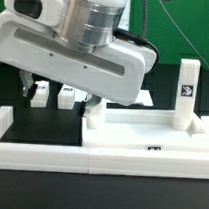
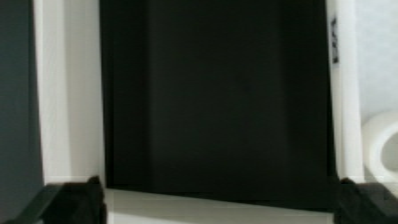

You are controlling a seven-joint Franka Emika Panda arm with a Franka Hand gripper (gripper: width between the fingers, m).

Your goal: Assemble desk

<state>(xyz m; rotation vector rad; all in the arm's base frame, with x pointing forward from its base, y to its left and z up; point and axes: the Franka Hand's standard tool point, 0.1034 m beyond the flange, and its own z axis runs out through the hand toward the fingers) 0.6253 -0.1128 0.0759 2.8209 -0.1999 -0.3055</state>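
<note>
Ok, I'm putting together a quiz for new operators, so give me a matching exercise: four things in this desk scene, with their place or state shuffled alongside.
1 tabletop panel
2 upright leg
3 loose legs
4 jaws

a open, holding nothing
b on the black table, exterior view's left
c flat behind the border wall
d standing at the panel's end, exterior view's right

Pairs: 1-c, 2-d, 3-b, 4-a
</note>
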